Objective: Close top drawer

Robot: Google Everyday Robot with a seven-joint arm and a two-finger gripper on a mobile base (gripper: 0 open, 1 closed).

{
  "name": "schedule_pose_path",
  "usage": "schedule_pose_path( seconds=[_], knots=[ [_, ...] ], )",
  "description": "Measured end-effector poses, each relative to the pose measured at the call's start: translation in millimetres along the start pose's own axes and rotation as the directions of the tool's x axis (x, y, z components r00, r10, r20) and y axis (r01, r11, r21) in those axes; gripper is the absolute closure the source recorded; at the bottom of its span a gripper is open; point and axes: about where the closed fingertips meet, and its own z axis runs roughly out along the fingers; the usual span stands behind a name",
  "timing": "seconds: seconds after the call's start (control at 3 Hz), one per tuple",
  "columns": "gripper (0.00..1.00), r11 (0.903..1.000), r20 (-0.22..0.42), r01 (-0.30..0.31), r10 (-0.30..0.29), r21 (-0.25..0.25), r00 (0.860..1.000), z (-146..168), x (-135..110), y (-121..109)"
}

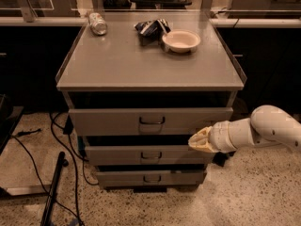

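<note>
Floor, left: cables (56, 135) and a dark pole (52, 187) are lying beside the cabinet, clear of the drawer's path.
Cabinet top (117, 65): a can (98, 23), a crumpled dark packet (150, 27) and a white bowl (181, 40) are sitting towards the back, away from the front edge.
Top drawer (108, 122): it is being shown pulled out, with a dark gap above its front. Closing is judged not yet done, and the whole push is left.
Handle (151, 121): it is being left untouched at centre.
Gripper (200, 140): it is being held by the front's lower right, just under the bottom edge. Contact cannot be told, but the claw is clenched.
Room, right: open floor is being kept for the arm (263, 128), and inward travel is judged unobstructed.
</note>
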Motion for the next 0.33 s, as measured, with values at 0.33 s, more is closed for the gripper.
schedule_pose_path(
  seconds=[0.33],
  knots=[
    [0.85, 0.9802, 0.006, -0.081, 0.083, -0.181, 0.996, -14.8, -1.9, 57.3]
  ],
)
